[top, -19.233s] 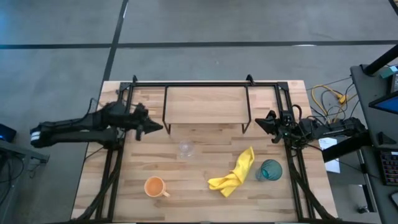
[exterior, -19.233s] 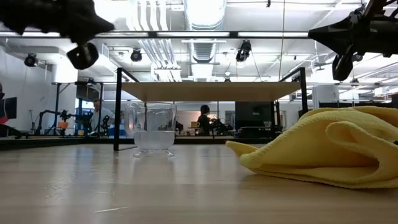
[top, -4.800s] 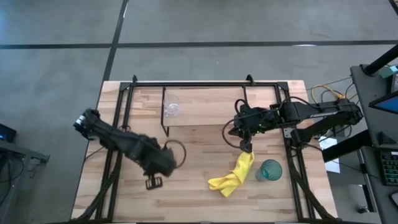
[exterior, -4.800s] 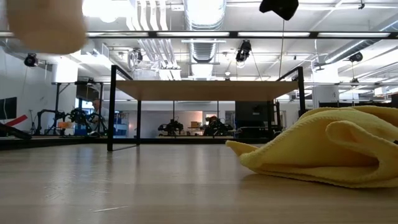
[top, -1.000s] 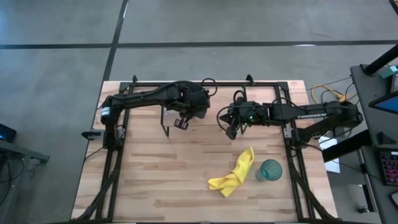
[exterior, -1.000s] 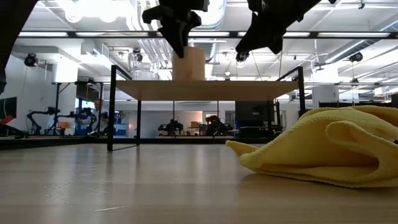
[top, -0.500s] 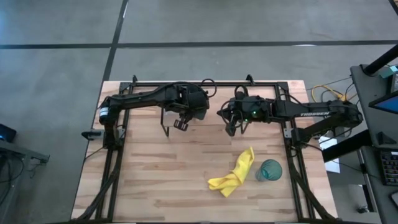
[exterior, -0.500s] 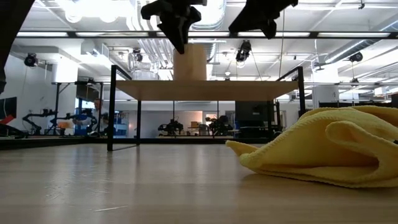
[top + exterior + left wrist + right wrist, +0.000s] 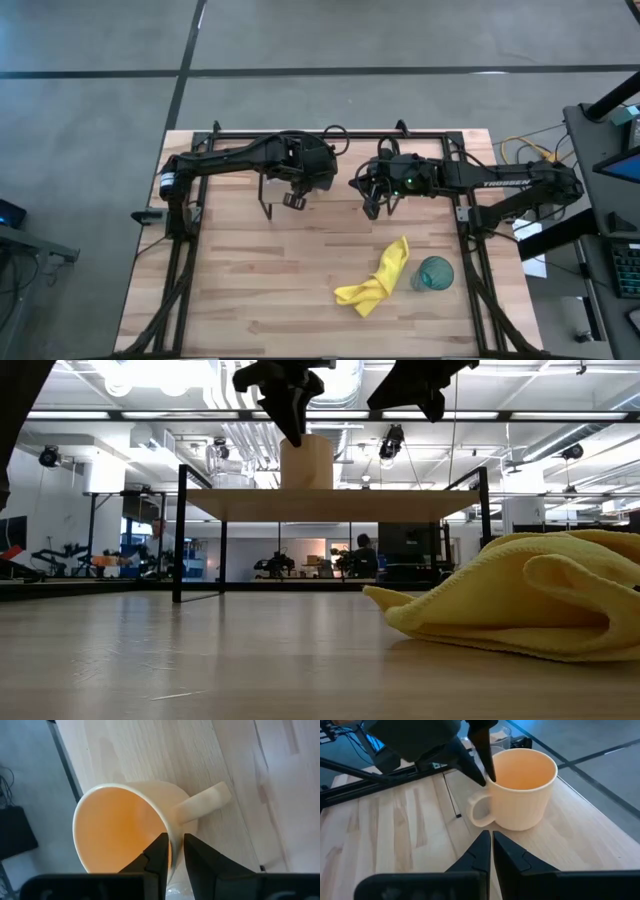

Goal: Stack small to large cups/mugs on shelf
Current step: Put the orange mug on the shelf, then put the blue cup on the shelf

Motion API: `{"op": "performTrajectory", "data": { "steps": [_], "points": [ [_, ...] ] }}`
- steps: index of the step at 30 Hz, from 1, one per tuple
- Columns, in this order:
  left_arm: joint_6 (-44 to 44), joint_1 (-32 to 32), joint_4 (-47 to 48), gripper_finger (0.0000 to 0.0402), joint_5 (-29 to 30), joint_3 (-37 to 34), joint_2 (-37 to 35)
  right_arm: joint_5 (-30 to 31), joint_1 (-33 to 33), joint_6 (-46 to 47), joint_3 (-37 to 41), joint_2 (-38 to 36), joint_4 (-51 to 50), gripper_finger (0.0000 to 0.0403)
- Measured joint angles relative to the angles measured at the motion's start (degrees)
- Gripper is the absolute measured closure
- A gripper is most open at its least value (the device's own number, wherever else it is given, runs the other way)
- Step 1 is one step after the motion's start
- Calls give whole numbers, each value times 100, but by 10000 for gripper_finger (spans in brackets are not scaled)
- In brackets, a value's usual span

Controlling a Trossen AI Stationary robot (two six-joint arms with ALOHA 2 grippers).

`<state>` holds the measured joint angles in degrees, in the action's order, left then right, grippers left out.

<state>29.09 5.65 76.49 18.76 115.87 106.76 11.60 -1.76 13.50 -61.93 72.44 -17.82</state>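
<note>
The orange mug point(image 9: 522, 790) stands upright on the light-wood shelf point(image 9: 350, 160), its handle point(image 9: 477, 812) toward the front of the table; it also shows in the low view point(image 9: 306, 462). My left gripper point(image 9: 177, 855) is above it, shut on its rim. The clear glass cup point(image 9: 500, 735) stands on the shelf just left of the mug. My right gripper point(image 9: 489, 840) is shut and empty, a little short of the mug. The teal tumbler point(image 9: 434, 272) stands on the tabletop near the right edge. My left gripper holds the mug's rim point(image 9: 171, 842) next to the handle, one finger inside the mug and one outside. The fingers point(image 9: 485, 757) come from above, pointing down at a slant. The mug stands upright with its base on the shelf.
A crumpled yellow cloth point(image 9: 375, 282) lies on the tabletop to the left of the tumbler, and fills the right of the low view point(image 9: 520, 595). The shelf's black rod legs point(image 9: 181, 535) stand on the table. People and equipment show in the room behind.
My right gripper has risen a little and drawn toward the table's middle, still shut. My left gripper has carried the mug from the tabletop to the shelf.
</note>
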Motion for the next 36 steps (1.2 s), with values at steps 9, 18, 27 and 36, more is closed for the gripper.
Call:
{"op": "performTrajectory", "data": {
  "steps": [9, 18, 27, 36],
  "points": [
    [-616, -60, 10, 356, 13, 33, 2, 0, 0, -4, 4, 0, -39, 390],
    [-578, -49, 3, 356, 262, 79, -7, 0, 0, -14, 7, 0, -39, 390],
    [-453, -39, 3, 355, 278, 11, 1, -2, 0, -20, 9, 0, -39, 390],
    [-487, -61, -41, 355, 1025, 20, 2, -5, 0, -6, 9, 0, -39, 390]
  ]
}}
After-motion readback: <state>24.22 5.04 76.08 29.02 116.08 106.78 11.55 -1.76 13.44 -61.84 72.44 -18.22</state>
